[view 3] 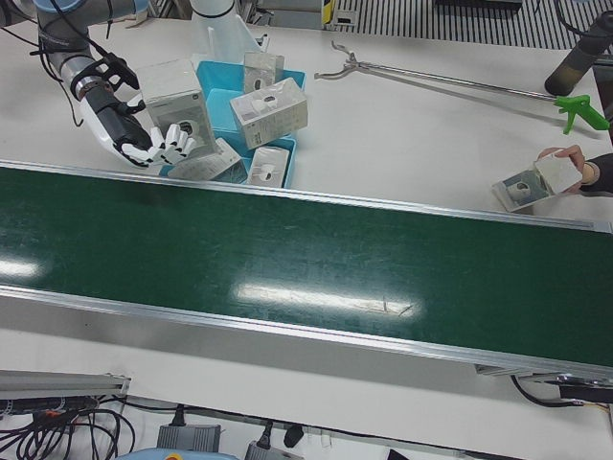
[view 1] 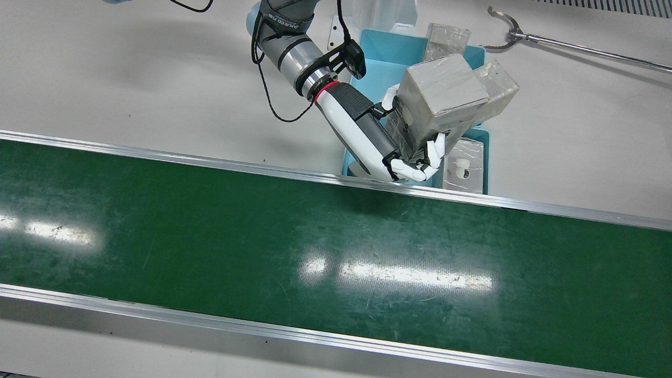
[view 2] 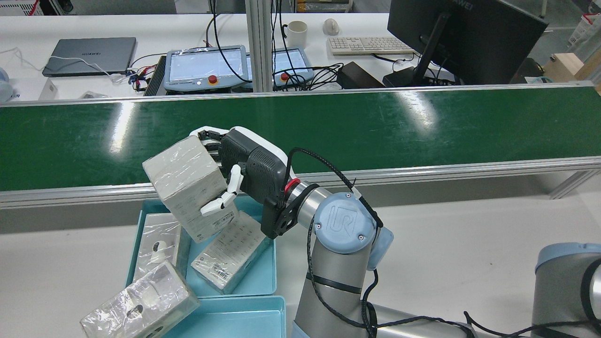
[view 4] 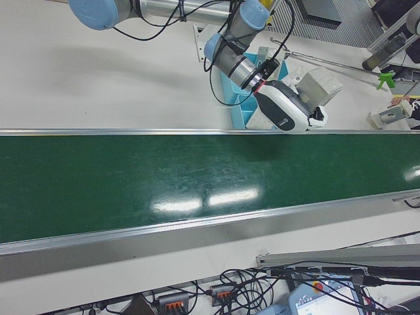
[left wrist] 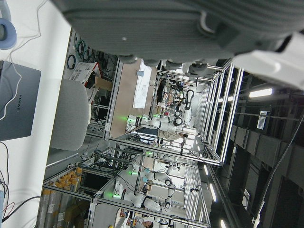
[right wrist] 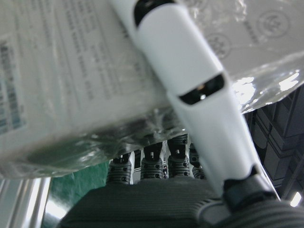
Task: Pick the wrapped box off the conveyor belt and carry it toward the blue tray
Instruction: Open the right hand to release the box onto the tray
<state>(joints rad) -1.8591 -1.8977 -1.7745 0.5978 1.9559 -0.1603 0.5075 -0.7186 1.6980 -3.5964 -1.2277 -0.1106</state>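
Off the green conveyor belt [view 1: 315, 236], the wrapped box [view 1: 441, 89] is held clamped in the right hand's [view 1: 378, 136] closed fingers [view 1: 415, 170] above the blue tray [view 1: 383, 50], so little carrying is judged left; the left hand [left wrist: 166, 19] is open.

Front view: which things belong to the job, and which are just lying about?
Job: right hand, wrapped box, blue tray, conveyor belt.
Lying about: boxes already in the tray, grabber tool.
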